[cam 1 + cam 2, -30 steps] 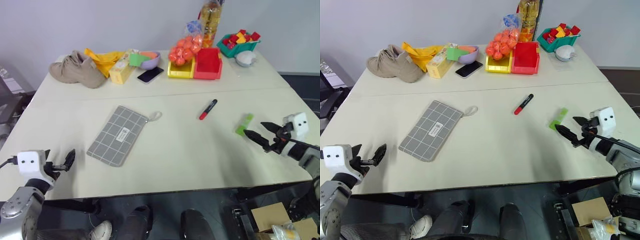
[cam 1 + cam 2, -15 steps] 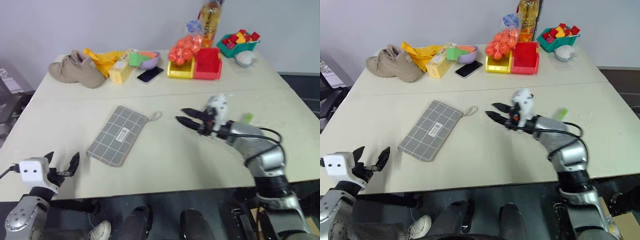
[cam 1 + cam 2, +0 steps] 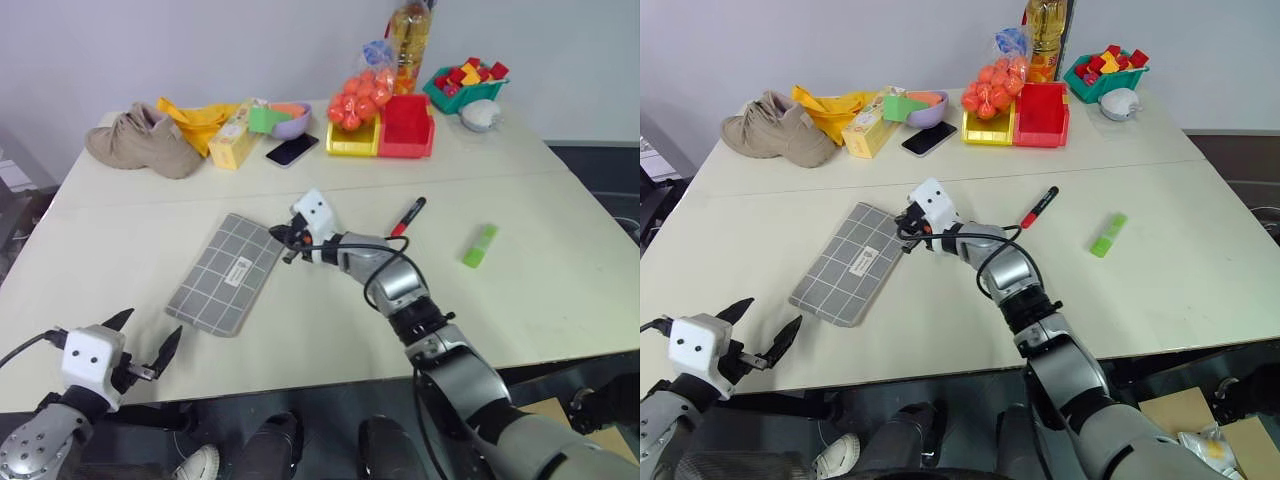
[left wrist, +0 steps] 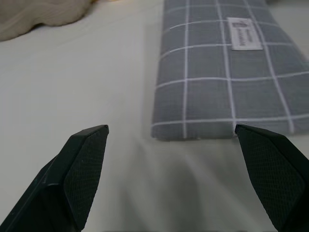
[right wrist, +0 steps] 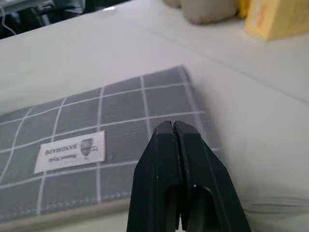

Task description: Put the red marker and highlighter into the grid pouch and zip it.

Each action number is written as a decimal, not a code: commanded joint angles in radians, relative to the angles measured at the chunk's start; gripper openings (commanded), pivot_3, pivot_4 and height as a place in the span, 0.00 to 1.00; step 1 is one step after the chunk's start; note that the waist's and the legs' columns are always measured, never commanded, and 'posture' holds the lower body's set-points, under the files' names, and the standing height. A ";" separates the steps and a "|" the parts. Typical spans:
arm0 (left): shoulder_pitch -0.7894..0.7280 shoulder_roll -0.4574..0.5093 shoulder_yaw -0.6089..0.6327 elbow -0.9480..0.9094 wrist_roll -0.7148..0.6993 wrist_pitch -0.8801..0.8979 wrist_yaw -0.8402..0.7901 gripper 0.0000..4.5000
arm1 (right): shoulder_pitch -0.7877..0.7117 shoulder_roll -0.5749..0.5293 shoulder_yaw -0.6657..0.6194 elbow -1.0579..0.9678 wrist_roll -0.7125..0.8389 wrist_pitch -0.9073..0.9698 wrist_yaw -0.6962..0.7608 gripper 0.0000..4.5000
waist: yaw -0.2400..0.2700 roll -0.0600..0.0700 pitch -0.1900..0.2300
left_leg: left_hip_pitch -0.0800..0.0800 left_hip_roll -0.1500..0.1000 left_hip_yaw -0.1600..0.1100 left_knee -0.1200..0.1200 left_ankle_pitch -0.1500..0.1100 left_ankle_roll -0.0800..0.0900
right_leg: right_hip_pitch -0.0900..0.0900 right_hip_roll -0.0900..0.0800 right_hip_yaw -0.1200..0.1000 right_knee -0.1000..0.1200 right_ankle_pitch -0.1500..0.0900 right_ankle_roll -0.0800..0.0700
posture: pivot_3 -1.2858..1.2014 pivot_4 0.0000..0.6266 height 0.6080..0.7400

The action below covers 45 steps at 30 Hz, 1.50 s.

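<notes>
Your left gripper (image 3: 148,352) hangs wide open just short of the pouch (image 3: 222,273), while the right gripper (image 5: 175,126) is clenched empty at the pouch's zipper corner. Marker (image 3: 409,217) and highlighter (image 3: 479,245) lie loose further right. Tug that corner with the pouch unpinned and it may slide instead of unzipping.

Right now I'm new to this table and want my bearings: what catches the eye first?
The right gripper stretches across the middle of the table, jaws shut, at the far corner of the grid pouch. The red marker and the highlighter lie loose to its right. Along the far edge sit a shoe and bright bins.
</notes>
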 commanded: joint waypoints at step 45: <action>-0.364 0.088 -0.290 0.181 0.372 -0.312 0.107 0.00 | 0.026 0.004 -0.114 -0.201 -0.039 0.061 -0.086 0.13 | -0.001 0.003 0.000 | 0.009 0.000 0.000 -0.013 0.004 -0.006 | 0.000 0.000 0.002 0.003 0.000 0.000 | 0.52 0.24 1.00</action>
